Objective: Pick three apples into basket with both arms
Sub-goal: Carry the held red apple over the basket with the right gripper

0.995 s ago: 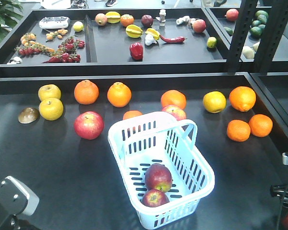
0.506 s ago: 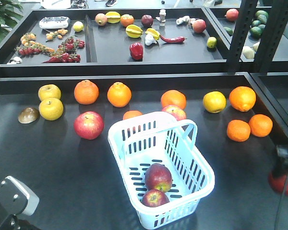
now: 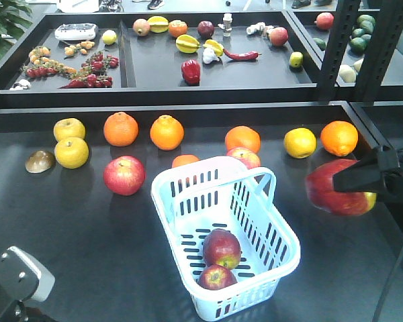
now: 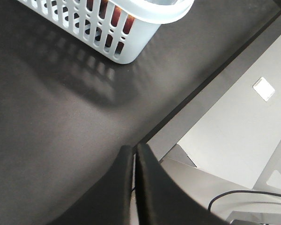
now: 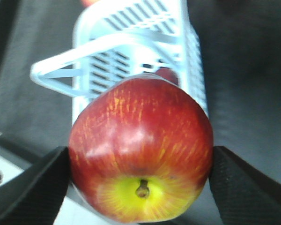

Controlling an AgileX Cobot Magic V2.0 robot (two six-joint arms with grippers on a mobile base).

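Note:
The pale blue basket (image 3: 282,231) stands at the middle of the black table and holds two red apples (image 3: 221,247) (image 3: 217,276). My right gripper (image 3: 346,182) is shut on a third red apple (image 3: 336,191) and holds it in the air to the right of the basket. In the right wrist view this apple (image 5: 140,136) fills the space between the fingers (image 5: 37,187), stem end towards the camera, with the basket (image 5: 192,56) behind it. My left gripper (image 4: 135,151) is shut and empty, low over the table's front edge near a basket corner (image 4: 131,47).
Two more red apples lie on the table, one left of the basket (image 3: 124,175) and one behind it (image 3: 244,157). Several oranges (image 3: 121,129) and yellow fruits (image 3: 71,152) lie along the back. A produce tray (image 3: 188,70) stands behind. Black rack posts (image 3: 336,47) stand at the right.
My right gripper has risen from the bottom right corner with the apple and moved up and left towards the basket. The left arm has not moved.

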